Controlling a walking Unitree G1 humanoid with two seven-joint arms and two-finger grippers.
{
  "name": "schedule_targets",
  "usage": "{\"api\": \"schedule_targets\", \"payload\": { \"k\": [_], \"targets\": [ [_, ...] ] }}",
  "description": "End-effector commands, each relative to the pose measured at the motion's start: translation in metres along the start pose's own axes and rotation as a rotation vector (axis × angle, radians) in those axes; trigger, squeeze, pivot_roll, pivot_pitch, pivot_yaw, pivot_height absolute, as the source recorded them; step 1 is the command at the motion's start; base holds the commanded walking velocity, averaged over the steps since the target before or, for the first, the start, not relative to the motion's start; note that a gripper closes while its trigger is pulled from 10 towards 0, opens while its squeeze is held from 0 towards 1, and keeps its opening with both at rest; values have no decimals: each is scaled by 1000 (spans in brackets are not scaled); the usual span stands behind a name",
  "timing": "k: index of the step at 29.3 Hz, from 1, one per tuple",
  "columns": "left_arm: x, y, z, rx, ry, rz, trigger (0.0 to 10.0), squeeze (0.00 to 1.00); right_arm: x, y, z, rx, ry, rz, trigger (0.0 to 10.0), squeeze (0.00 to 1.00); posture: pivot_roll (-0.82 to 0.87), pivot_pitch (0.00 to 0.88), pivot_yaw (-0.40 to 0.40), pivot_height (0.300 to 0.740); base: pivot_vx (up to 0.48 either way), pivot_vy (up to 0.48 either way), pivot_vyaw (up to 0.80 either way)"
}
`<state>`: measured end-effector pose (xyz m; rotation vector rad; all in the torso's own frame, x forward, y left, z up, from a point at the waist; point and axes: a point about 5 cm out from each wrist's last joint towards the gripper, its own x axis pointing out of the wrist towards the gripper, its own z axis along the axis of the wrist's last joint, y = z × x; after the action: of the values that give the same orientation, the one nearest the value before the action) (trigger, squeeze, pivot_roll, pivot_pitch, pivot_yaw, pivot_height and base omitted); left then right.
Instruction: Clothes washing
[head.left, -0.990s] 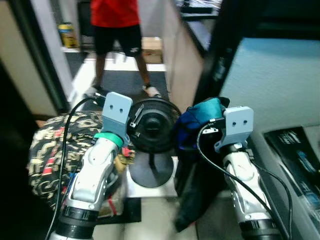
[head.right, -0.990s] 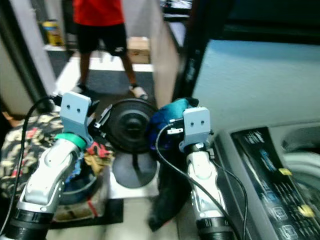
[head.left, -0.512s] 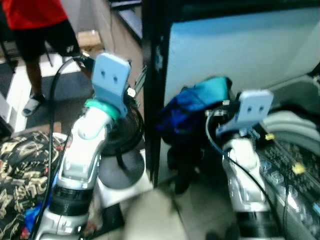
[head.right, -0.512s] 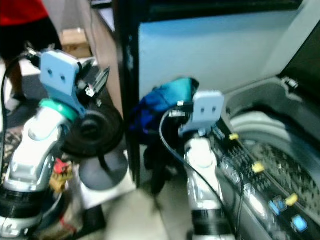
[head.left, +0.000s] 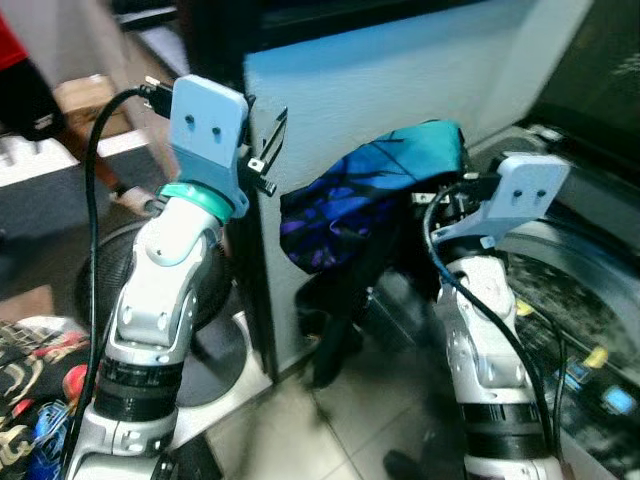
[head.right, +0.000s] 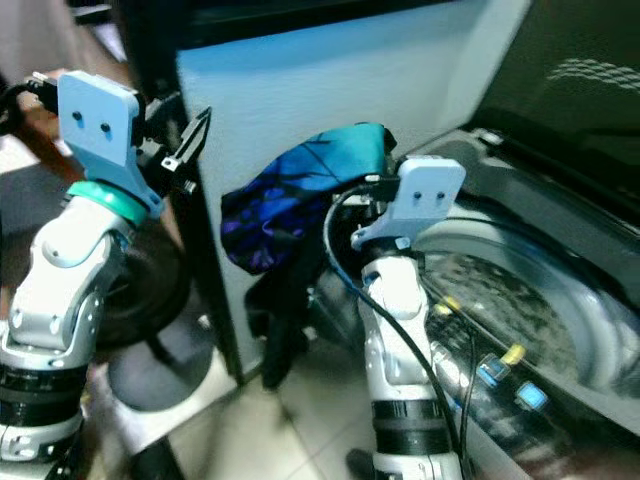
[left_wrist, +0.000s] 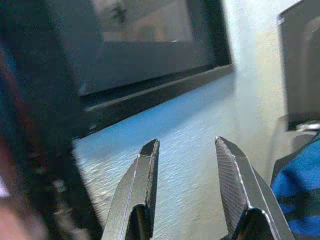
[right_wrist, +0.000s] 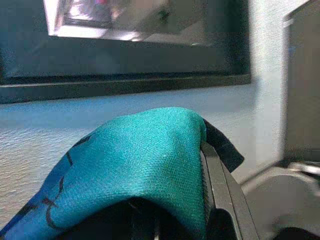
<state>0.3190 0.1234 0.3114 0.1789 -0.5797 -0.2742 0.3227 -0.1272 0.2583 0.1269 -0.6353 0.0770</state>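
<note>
A teal and blue garment (head.left: 375, 190) hangs from my right gripper (head.left: 455, 195), which is shut on it; dark folds of the cloth trail down toward the floor. In the right wrist view the teal cloth (right_wrist: 135, 165) drapes over the fingers (right_wrist: 220, 190). The open top-loading washing machine (head.right: 530, 300) stands to the right, its drum (head.right: 500, 290) just beside my right arm. My left gripper (head.left: 265, 150) is raised near the pale wall; its fingers (left_wrist: 140, 190) stand apart with nothing between them.
A black standing fan (head.left: 215, 300) sits on the floor behind my left arm. A patterned laundry pile (head.left: 30, 370) lies at the lower left. A person's dark shorts (head.left: 25, 95) show at the far left. A pale wall (head.left: 380, 90) with a dark frame rises ahead.
The camera has swung right, so the washing machine fills more of the right side and the person and fan have slid left. My right gripper still holds the garment, now nearer the drum.
</note>
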Motion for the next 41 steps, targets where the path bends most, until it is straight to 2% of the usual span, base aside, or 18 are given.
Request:
{"api": "schedule_targets", "payload": {
  "k": [1, 41],
  "targets": [
    [0, 3, 1, -2, 7, 10, 10000, 0, 3, 1, 5, 16, -17, -2, 10000, 0, 138, 0, 59, 740, 0, 0, -800],
    [-4, 0, -4, -38, 40, 44, 10000, 0, 6, 1, 5, -8, -2, 21, 10000, 0, 137, 0, 39, 740, 0, 0, -800]
  ]
}}
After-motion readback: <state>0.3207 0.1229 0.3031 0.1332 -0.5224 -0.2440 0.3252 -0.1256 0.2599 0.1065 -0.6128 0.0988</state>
